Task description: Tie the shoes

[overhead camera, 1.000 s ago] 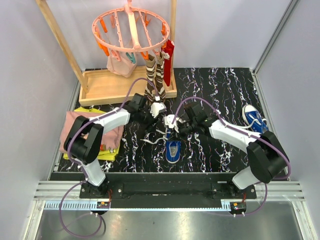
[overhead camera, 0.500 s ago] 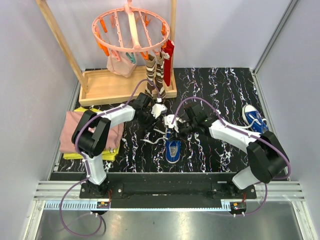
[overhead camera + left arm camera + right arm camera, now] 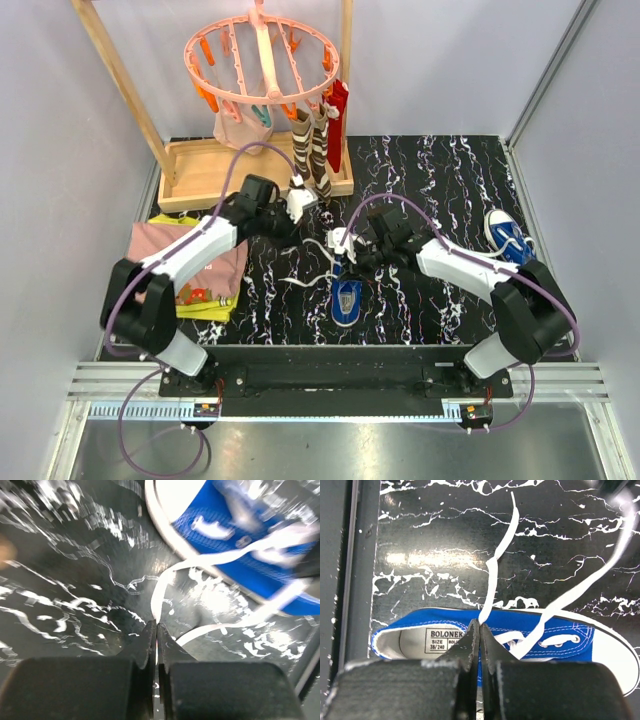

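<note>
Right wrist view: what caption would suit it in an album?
Right tool pinching a white lace over the blue sneaker on the black marbled mat.

Left arm (image 3: 195, 250) and right arm (image 3: 462, 266): white link shells between bulky black joint housings. A thin purple cable (image 3: 252, 144) loops off each. Fingers (image 3: 142, 652) matte black, flat-faced, tapering to wedges.
</note>
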Tool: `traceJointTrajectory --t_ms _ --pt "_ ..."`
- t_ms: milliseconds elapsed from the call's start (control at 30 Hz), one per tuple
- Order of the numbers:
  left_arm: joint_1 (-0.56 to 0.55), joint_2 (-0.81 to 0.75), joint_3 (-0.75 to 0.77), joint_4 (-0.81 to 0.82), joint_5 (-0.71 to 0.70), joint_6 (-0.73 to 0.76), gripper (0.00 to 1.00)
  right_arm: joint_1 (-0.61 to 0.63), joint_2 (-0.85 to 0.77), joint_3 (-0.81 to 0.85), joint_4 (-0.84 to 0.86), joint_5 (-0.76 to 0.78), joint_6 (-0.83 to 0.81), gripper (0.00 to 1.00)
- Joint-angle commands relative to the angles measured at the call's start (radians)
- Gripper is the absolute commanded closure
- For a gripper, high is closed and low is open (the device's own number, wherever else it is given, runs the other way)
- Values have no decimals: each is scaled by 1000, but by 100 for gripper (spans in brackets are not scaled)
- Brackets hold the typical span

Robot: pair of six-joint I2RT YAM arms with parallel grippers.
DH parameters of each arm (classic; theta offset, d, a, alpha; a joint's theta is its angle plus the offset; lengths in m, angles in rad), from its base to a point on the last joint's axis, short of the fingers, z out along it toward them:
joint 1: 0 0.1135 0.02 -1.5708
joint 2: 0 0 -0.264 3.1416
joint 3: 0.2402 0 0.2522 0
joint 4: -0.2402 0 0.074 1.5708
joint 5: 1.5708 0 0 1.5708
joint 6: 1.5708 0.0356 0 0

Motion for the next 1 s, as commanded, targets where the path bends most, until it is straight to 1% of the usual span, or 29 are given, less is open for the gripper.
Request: traceJointTrajectory --t_ms 0,233,300,333,467,567,633,767,900,967 --pt "-1 -149 -39 44 92 -35 100 1 16 70 7 28 84 100" --pt "-6 -299 -157 -32 73 -21 100 -21 56 133 6 40 259 100" --pt "-12 -330 -176 -52 75 -21 100 -28 62 143 6 49 287 100" --pt "-21 -370 -189 -65 82 -18 100 -31 67 148 4 52 310 100" --pt "-79 -483 -274 -66 85 25 100 -45 75 150 -3 61 321 100" --pt "-130 -539 -303 -69 72 45 100 -47 76 147 -10 68 317 100" --pt "-177 -547 -315 -77 56 57 100 -50 78 150 -14 68 327 100" --pt "-257 -502 -306 -59 15 49 100 -59 76 160 -17 60 354 100" --pt "-374 -397 -247 -8 -4 42 100 -70 70 170 -20 46 382 100" --pt "-414 -357 -213 21 -2 49 100 -73 67 168 -22 42 383 100"
